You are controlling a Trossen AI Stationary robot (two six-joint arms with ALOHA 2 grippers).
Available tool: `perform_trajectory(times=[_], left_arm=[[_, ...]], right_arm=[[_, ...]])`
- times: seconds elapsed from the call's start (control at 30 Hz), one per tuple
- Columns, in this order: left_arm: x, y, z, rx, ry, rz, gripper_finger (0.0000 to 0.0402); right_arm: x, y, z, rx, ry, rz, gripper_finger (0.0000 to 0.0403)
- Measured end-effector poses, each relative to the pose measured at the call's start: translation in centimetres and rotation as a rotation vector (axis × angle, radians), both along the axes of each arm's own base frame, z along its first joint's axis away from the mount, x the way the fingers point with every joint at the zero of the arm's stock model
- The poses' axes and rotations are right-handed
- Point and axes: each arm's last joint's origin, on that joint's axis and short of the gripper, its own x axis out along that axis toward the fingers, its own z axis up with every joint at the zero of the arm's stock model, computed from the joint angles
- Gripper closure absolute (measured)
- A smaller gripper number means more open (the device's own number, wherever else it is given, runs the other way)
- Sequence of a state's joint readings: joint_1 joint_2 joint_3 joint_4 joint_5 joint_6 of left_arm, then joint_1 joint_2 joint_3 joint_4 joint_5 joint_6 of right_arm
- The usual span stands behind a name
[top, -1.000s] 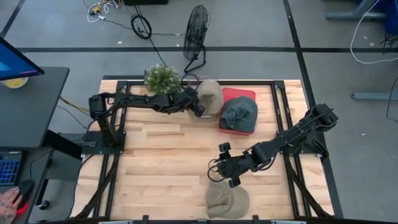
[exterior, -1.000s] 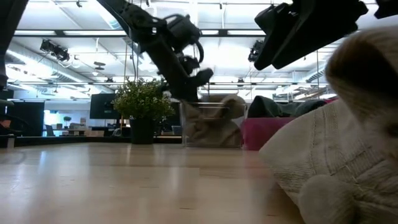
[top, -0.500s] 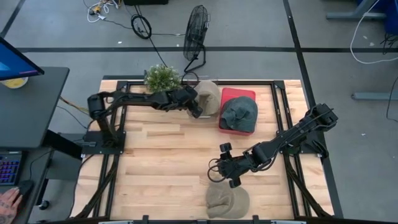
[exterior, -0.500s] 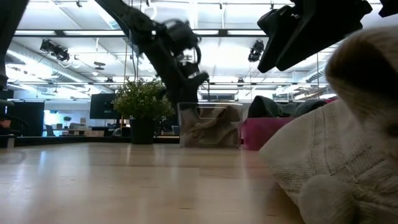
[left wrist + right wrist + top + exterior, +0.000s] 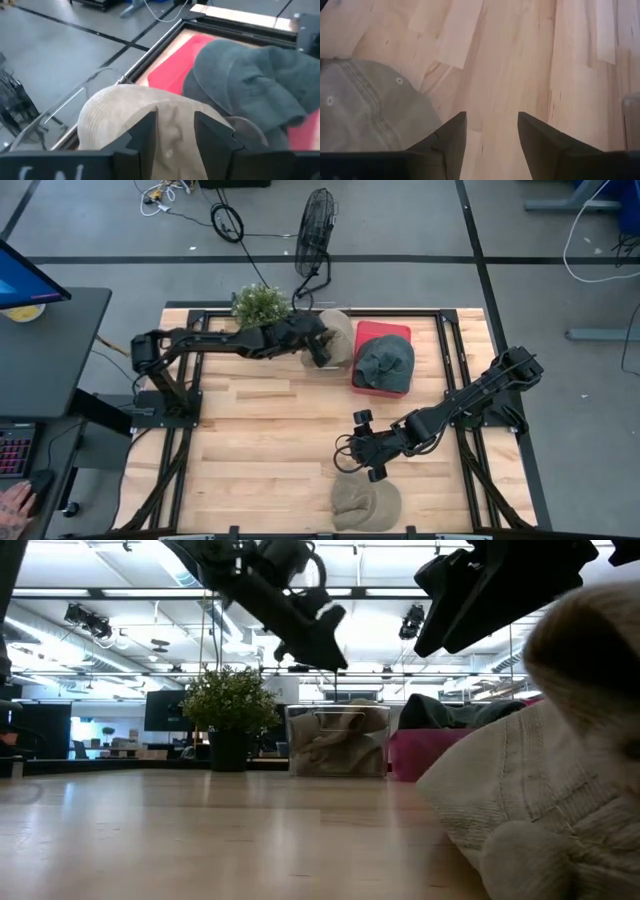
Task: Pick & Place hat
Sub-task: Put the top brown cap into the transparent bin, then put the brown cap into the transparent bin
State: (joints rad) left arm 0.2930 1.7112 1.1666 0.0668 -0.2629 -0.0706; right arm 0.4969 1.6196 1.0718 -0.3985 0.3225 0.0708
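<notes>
A tan hat (image 5: 338,332) lies crumpled inside a clear box (image 5: 338,742) at the table's far edge. My left gripper (image 5: 325,645) hangs open just above it; in the left wrist view its fingers (image 5: 145,135) frame the tan hat (image 5: 125,110) without touching it. A grey-green hat (image 5: 385,362) rests on a red tray (image 5: 384,332) to the right of the box. A khaki hat (image 5: 365,502) lies on the table at the near edge. My right gripper (image 5: 354,458) hovers open just beyond this hat (image 5: 365,105).
A potted plant (image 5: 262,305) stands at the far edge, left of the clear box. A floor fan (image 5: 315,225) is beyond the table. Bare wooden tabletop (image 5: 260,440) spreads across the middle and the left.
My left gripper has opened and let go of the tan hat, then risen from the clear box. The hat stays lying in the box. My right gripper has kept still.
</notes>
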Motion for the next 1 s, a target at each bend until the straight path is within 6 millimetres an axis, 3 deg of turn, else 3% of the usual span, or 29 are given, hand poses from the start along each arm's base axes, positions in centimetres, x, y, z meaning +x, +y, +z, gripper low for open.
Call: perform_trajectory(times=[0.17, 0.3, 0.47, 0.57, 0.8, 1.0], left_arm=[[1.8, 1.0, -3.0, -0.011, -0.031, -0.056, 0.0300], [2.5, 1.8, -6.5, -0.059, 0.043, -0.052, 0.0325], [1.8, 2.7, -9.3, -0.161, 0.172, 0.010, 0.0354], [1.2, 3.3, -10.0, -0.227, 0.216, 0.051, 0.0373], [0.9, 3.2, -9.1, -0.211, 0.197, 0.046, 0.0398], [0.1, 2.1, -4.1, -0.122, 0.127, -0.016, 0.0387]], right_arm=[[0.1, 0.1, 0.1, 0.006, -0.013, 0.000, 0.0223], [0.1, 0.0, 0.1, 0.006, -0.012, 0.000, 0.0223], [0.1, 0.1, 0.1, 0.006, -0.013, 0.000, 0.0223], [0.1, 0.1, 0.1, 0.007, -0.015, 0.000, 0.0223], [0.5, 0.9, 0.7, 0.056, -0.078, 0.108, 0.0223], [-0.4, 2.5, 3.1, 0.159, -0.104, 0.203, 0.0223]])
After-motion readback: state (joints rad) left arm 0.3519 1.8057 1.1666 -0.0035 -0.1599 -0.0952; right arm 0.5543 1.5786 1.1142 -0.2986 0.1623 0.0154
